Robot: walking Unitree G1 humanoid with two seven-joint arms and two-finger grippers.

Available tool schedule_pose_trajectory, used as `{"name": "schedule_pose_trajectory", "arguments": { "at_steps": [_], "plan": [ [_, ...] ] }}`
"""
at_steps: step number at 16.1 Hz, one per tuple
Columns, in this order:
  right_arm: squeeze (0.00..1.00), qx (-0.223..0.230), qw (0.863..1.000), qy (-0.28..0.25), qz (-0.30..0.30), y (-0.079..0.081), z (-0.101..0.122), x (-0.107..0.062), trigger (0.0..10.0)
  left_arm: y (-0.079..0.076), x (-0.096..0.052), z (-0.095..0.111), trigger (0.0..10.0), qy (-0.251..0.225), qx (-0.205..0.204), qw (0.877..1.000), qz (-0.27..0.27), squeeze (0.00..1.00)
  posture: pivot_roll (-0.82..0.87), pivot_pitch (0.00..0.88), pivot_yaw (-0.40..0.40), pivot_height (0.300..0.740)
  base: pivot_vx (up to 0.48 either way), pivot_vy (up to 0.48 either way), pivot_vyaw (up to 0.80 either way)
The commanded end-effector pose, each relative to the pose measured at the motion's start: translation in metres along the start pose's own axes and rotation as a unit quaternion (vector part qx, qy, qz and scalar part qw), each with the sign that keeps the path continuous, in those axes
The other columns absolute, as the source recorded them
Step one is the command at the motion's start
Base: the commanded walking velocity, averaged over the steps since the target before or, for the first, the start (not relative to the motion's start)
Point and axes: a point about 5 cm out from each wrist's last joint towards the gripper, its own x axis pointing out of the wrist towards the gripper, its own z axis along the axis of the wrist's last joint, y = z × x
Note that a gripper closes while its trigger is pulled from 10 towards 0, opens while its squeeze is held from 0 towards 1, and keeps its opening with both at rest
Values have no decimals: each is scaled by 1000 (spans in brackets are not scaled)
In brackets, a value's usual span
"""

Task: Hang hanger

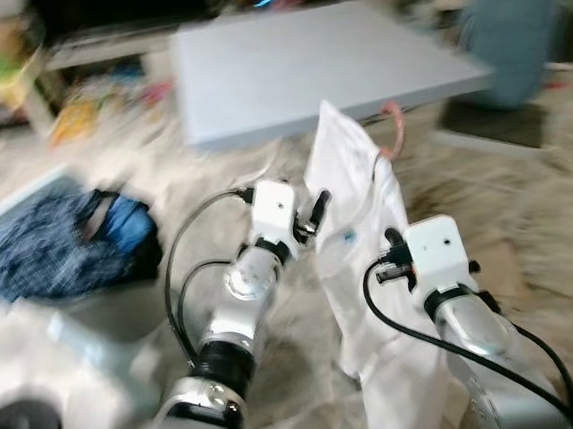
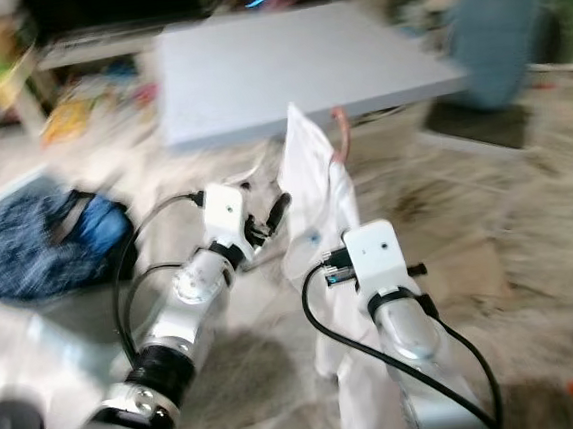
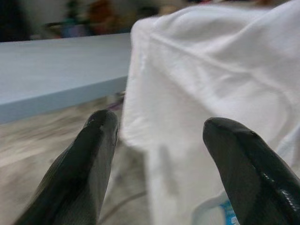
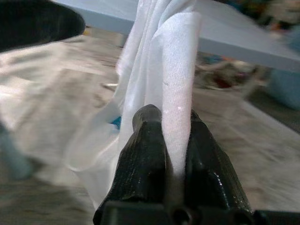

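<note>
A white shirt (image 1: 360, 198) hangs upright between my two arms, with the pink hook of its hanger (image 1: 394, 130) sticking out at its top right. In the right wrist view my right gripper (image 4: 171, 115) is shut on a fold of the white shirt (image 4: 173, 56). My left gripper (image 1: 318, 212) is at the shirt's left edge, about shoulder height. Seen from the left wrist, the left gripper (image 3: 159, 126) is open, and the white cloth (image 3: 211, 93) lies just beyond its fingers (image 3: 101, 126). The eye views are blurred.
A low grey-blue table (image 1: 293, 63) stands just beyond the shirt. A heap of blue clothes (image 1: 58, 244) lies in a grey basket to the left. A blue-grey seat (image 1: 517, 34) is at the far right, cluttered shelves (image 1: 14, 78) at the far left.
</note>
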Motion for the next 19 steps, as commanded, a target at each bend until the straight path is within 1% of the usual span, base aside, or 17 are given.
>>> {"name": "schedule_pose_trajectory", "arguments": {
  "at_steps": [1, 3, 6, 7, 8, 10, 11, 12, 13, 15, 17, 18, 19],
  "plan": [
    [0, -1, 1000, -28, 4, 0, 9, -2, 10000, -2, 2, 1, 10000, 1, -3, 1000, 0, 0, -80, 0, -4, 740, 0, 0, 0],
    [0, 0, 1000, -30, -4, -1, 9, -3, 10000, -3, 0, -2, 10000, 7, 0, 1000, -5, 0, -81, 0, -2, 740, 0, 0, 0],
    [0, 6, 999, -31, -33, -8, 8, -5, 10000, -5, -1, -8, 10000, 24, 2, 1000, -9, 0, -84, 0, -3, 740, 0, 0, 0],
    [0, 16, 999, -29, -30, -9, 8, -5, 10000, -11, -1, -13, 10000, 41, 7, 998, -36, 0, -83, 0, -4, 740, 0, 0, 0],
    [0, 19, 999, -28, -20, -8, 8, -5, 10000, -14, -2, -15, 10000, 45, 8, 998, -53, 0, -83, 0, -4, 740, 0, 0, 0],
    [0, 15, 999, -30, 9, -5, 10, -9, 10000, -16, -3, -16, 10000, 39, 27, 996, -75, 0, -80, 0, -8, 740, 0, 0, 0],
    [0, -4, 998, -34, 60, -5, 14, -18, 10000, -15, -3, -15, 10000, 33, 49, 994, -90, 0, -80, 0, -7, 740, 0, 0, 0],
    [0, -17, 996, -28, 89, -6, 12, -24, 10000, -12, -2, -14, 10000, 31, 55, 994, -87, 0, -81, 0, -6, 740, 0, 0, 0],
    [0, -36, 991, -15, 125, -8, 8, -34, 10000, -10, -1, -13, 10000, 32, 52, 994, -90, 0, -82, 0, -3, 740, 0, 0, 0],
    [0, -37, 987, 1, 157, -9, 4, -44, 10000, -9, -1, -13, 10000, 32, 57, 993, -95, 0, -85, 0, 2, 740, 0, 0, 0],
    [0, -27, 981, 27, 189, -11, -3, -57, 10000, -9, 0, -13, 10000, 30, 61, 993, -100, 0, -89, 0, 5, 740, 0, 0, 0],
    [0, -24, 979, 32, 199, -12, -2, -62, 10000, -10, -1, -15, 10000, 32, 63, 992, -103, 0, -93, 0, 8, 740, 0, 0, 0],
    [0, -23, 979, 31, 200, -13, 0, -62, 10000, -12, -2, -16, 10000, 30, 61, 992, -109, 0, -97, 0, 11, 740, 0, 0, 0]
  ]
}}
